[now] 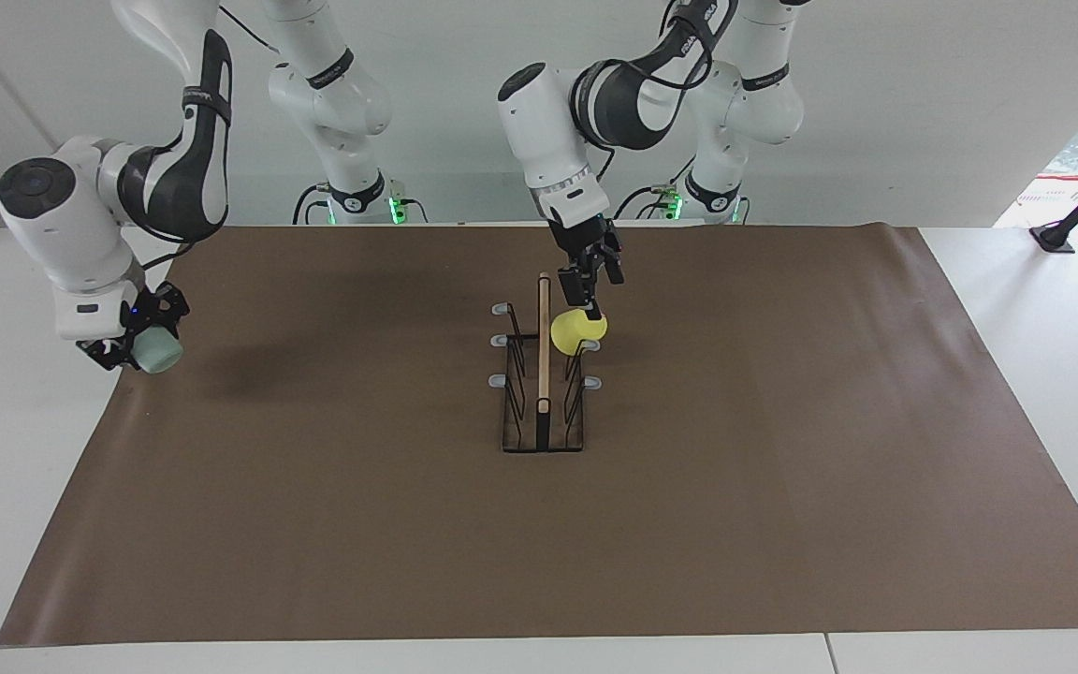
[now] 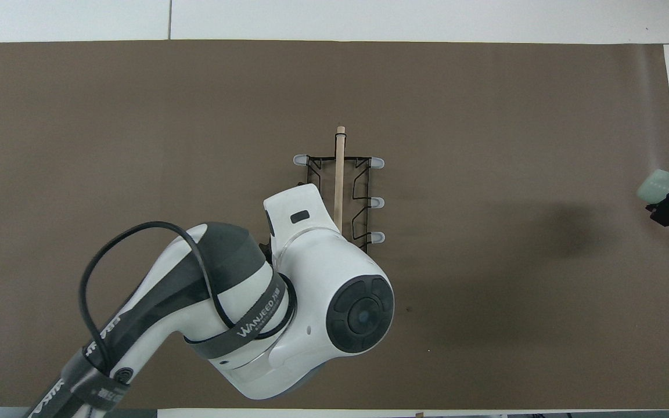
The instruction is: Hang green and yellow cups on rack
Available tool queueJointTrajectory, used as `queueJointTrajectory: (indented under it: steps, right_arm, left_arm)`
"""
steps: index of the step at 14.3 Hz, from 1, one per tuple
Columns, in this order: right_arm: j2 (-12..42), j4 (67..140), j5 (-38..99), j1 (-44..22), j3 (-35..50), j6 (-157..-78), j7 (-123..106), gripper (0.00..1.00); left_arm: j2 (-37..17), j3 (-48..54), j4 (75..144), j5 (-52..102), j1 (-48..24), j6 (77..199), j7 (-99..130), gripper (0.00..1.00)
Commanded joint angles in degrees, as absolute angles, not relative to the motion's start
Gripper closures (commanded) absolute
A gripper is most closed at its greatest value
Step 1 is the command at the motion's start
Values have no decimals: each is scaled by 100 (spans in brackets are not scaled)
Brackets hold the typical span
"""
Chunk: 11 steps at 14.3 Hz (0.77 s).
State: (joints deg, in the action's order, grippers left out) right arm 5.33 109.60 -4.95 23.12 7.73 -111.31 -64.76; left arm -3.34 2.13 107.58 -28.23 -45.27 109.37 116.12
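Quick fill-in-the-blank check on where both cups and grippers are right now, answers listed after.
1. The left gripper is at the rack, right above the ____ cup.
2. The right gripper holds the ____ cup.
3. The yellow cup sits on the rack's prong nearest the ____.
4. The green cup is up over the table's ____ arm's end.

Answers: yellow; green; robots; right
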Motion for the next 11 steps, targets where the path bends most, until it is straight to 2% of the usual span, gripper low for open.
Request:
queueJointTrajectory:
  steps: [1,2,4,7,9,11]
  right_arm:
    - [545,10285,367,2303,913,-10015,-6610,100]
    - [467,10118,569,2233,1114,-9637,-6296,100]
    - [300,10081,1051,2197,1247,-9405,-6003,100]
    - [237,10151,2790,2197,1257,-9159,-6196,100]
    - [36,10571,4010,2188,1257,-9149,-6170,100]
    - [-227,10949,4638,1962,1283,-9272,-6213,100]
  left_arm:
    - [43,185,10863,-2243,-4062,10925,10115,0]
    - [53,185,10863,-2059,-3773,10925,9359,0]
    - [61,185,10854,-1803,-3290,10916,7777,0]
    - [97,185,10890,-1452,-2421,10951,5676,0]
    - [105,185,10890,-1074,-1787,10951,4252,0]
    - [123,185,10855,-670,-1215,10951,3160,0]
